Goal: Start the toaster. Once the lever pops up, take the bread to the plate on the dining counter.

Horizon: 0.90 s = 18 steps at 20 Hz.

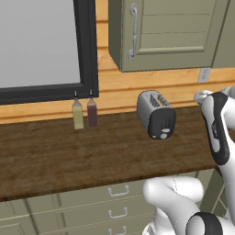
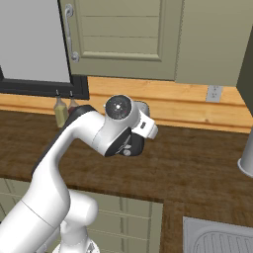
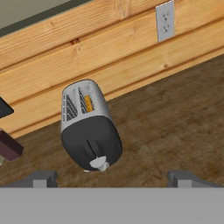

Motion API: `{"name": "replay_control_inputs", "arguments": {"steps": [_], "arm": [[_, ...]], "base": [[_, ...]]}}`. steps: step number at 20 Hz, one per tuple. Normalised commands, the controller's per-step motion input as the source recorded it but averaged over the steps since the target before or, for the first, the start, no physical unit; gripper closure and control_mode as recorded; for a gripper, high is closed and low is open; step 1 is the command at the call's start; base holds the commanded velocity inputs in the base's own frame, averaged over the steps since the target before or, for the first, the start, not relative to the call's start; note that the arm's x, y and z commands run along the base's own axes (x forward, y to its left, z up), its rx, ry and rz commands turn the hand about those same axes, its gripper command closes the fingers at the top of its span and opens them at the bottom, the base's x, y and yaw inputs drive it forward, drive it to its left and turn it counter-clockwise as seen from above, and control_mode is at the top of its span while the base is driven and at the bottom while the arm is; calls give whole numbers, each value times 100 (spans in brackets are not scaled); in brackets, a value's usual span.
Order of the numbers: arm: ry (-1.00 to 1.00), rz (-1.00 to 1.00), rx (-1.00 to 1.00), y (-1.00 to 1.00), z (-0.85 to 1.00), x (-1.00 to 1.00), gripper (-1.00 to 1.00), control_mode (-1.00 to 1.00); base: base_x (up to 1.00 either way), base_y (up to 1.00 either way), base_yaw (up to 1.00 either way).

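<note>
**Claw wide open, toaster dead ahead**

Here is the claw (image 3: 112, 178) in the hand view, its two dark finger tips (image 3: 41, 178) spread as far apart as they go, with nothing between them. It grips nothing; it hangs in the air above the dark wood surface (image 3: 175, 127).

Just beyond the tips sits the toaster (image 3: 89, 127), silver-grey with rounded corners, its black end panel turned toward the camera. The light round knob (image 3: 99, 163) shows low on that panel, and a thin dark slot runs up the middle above it; the lever itself is too small to pick out. In one of the two slots on top, a golden strip of the bread (image 3: 89, 103) peeks out, seated down inside the toaster.

From the left base view, the toaster (image 1: 156, 114) stands on the surface close to the pale wooden back wall, well apart from the two bottles (image 1: 85, 114) under the dark-framed window (image 1: 87, 46). A wall outlet (image 1: 204, 74) sits to its right. The white arm (image 1: 215, 133) rises at the right edge.

From the right base view, the arm (image 2: 99, 133) bends across and covers most of the toaster. A sink (image 2: 217, 237) shows in the lower right corner.
</note>
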Motion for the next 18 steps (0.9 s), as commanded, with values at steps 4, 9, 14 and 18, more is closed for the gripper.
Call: {"name": "replay_control_inputs", "arguments": {"steps": [4, 9, 14, 18], "arm": [[0, 0, 0, 0, 0, 0, -100, -100], [0, 0, 0, 0, 0, 0, -100, -100], [0, 0, 0, 0, 0, 0, -100, -100], [0, 0, 0, 0, 0, 0, -100, -100]], "base": [[0, 0, 0], [0, 0, 0], [0, 0, 0], [0, 0, 0]]}}
